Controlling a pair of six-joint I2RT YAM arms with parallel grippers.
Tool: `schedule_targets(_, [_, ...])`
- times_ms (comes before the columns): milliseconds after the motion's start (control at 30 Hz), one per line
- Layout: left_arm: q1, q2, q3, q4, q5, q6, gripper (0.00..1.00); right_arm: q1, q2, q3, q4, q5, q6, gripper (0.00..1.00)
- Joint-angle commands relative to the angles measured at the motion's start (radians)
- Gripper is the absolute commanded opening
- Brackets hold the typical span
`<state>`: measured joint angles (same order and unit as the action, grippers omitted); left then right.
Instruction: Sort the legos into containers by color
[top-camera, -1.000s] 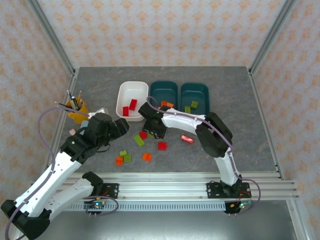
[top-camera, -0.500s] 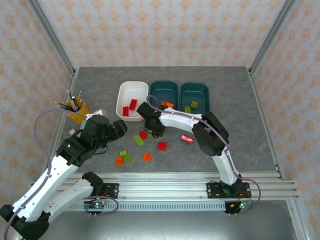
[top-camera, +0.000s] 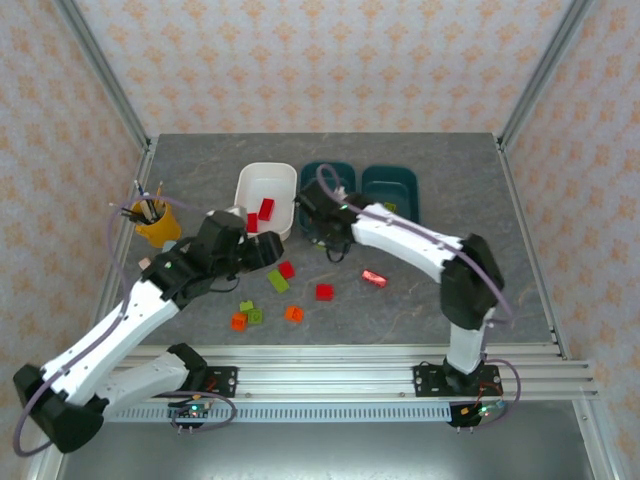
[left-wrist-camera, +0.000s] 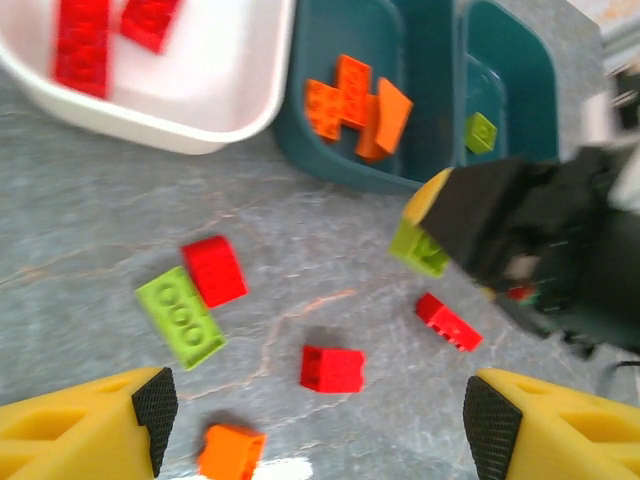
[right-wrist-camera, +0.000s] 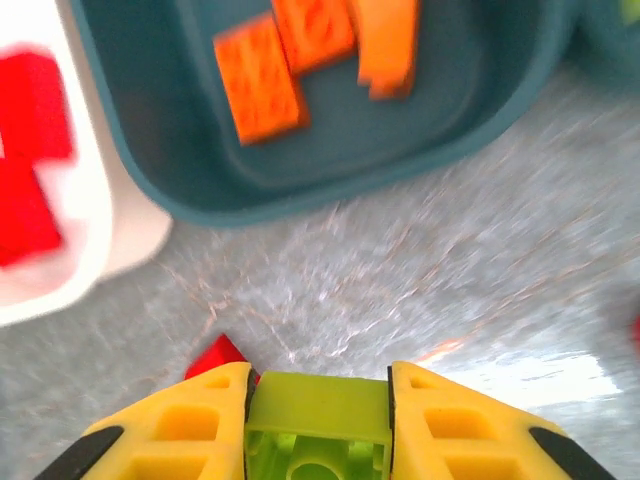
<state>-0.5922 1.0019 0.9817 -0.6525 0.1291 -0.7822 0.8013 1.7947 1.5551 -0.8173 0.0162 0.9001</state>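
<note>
My right gripper (right-wrist-camera: 318, 445) is shut on a lime green lego (right-wrist-camera: 318, 400) and holds it above the table, just in front of the teal container (right-wrist-camera: 150, 110) that has orange legos (right-wrist-camera: 258, 90) in it. From above, this gripper (top-camera: 325, 238) hangs near the front rims of the containers. The white container (top-camera: 250, 185) holds red legos (top-camera: 266, 208); the far right teal container (top-camera: 400, 182) holds lime ones. My left gripper (left-wrist-camera: 322, 420) is open over the loose legos, with a red one (left-wrist-camera: 332, 368) between its fingertips and below them.
Loose on the table lie a red lego (top-camera: 287, 269), a lime one (top-camera: 277, 282), a red one (top-camera: 375, 277), an orange one (top-camera: 294, 313) and a small cluster (top-camera: 246, 316). A yellow cup of pencils (top-camera: 155, 222) stands at the left.
My right gripper closed on the lime lego and rose with it toward the containers. My left arm swung right and forward over the loose legos, still open.
</note>
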Motion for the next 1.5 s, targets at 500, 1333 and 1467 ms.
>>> schedule_targets(500, [-0.075, 0.533, 0.461, 0.097, 0.026, 0.005, 0.79, -0.488, 0.230, 0.064, -0.117, -0.033, -0.470, 0.27])
schedule_targets(1333, [0.109, 0.397, 0.013, 0.088, -0.025, -0.044, 0.81, -0.228, -0.340, -0.301, 0.165, -0.218, -0.544, 0.61])
schedule_targets(1467, [0.132, 0.478, -0.005, 0.173, -0.003, 0.026, 0.83, -0.178, -0.424, -0.413, 0.186, -0.285, -0.530, 0.63])
